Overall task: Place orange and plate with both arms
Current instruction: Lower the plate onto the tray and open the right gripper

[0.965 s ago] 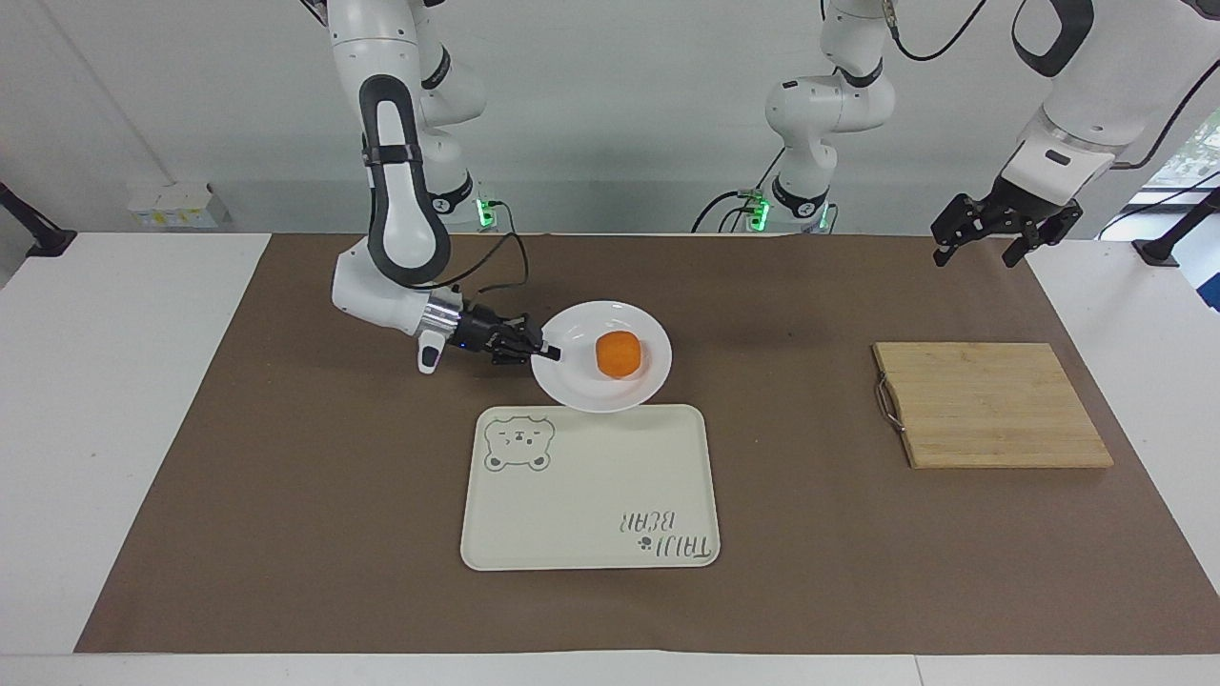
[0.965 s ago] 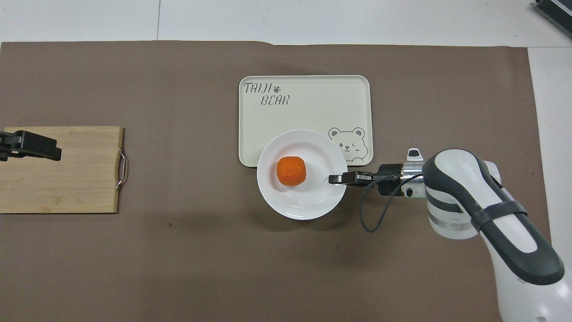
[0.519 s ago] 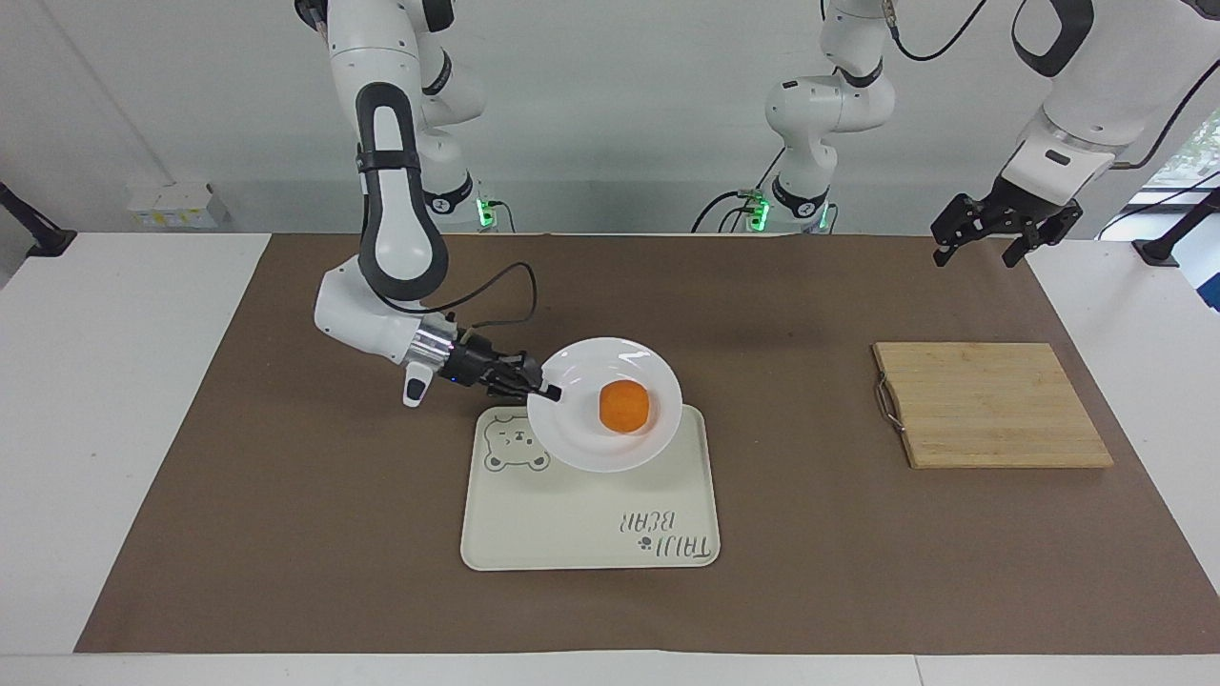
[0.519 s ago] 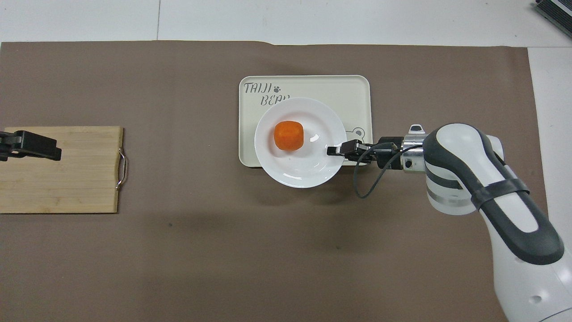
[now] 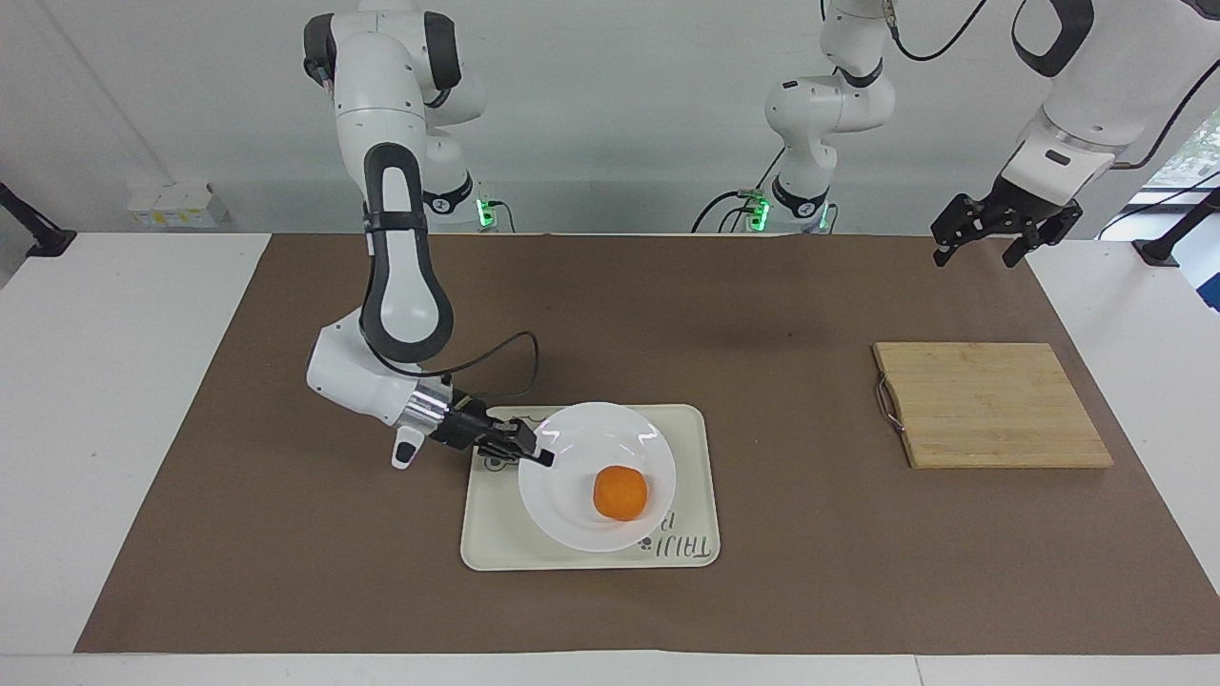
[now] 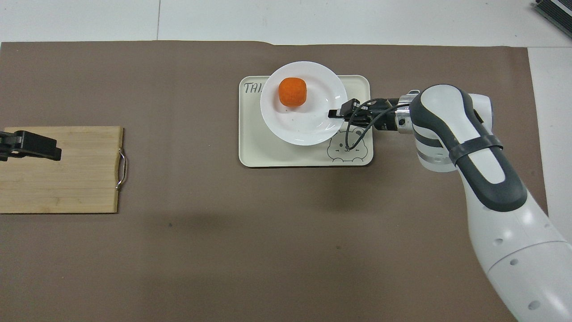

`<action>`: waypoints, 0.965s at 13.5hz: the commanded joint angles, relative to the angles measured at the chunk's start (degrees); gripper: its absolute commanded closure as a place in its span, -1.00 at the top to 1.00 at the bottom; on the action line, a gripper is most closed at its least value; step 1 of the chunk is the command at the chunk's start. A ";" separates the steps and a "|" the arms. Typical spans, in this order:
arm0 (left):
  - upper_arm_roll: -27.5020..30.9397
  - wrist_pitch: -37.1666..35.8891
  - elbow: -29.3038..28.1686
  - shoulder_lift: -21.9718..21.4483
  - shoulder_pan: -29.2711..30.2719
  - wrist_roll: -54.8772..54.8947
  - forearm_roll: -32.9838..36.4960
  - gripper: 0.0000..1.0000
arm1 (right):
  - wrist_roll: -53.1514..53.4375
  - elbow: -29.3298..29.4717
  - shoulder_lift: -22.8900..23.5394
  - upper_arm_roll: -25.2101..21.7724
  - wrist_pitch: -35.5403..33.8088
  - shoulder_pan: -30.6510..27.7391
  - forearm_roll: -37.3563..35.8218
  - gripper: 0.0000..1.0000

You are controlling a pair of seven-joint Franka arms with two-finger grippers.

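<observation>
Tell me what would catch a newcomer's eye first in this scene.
The bright orange sits on a white plate that the right gripper holds by its rim over the cream tray at mid-table. At the left arm's end lies a wooden cutting board, and the left gripper waits open in the air near it.

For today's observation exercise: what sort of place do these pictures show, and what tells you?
Probably a robotics lab. Two white arms stand at a table covered with brown paper; the right gripper holds a plate over a tray, and the left gripper waits above.
</observation>
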 commanded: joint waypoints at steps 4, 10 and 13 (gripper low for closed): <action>-0.08 0.80 -0.99 -1.03 0.25 0.36 0.71 1.00 | -5.01 -7.49 -3.75 0.48 -0.59 -0.39 -1.80 -1.00; -0.08 0.80 -0.99 -1.03 0.25 0.36 0.71 1.00 | -4.31 -8.12 -3.93 0.39 1.16 0.05 -2.15 0.93; -0.08 0.80 -0.99 -1.03 0.25 0.36 0.71 1.00 | -3.26 -6.19 -4.63 0.31 1.17 -0.48 -6.09 1.00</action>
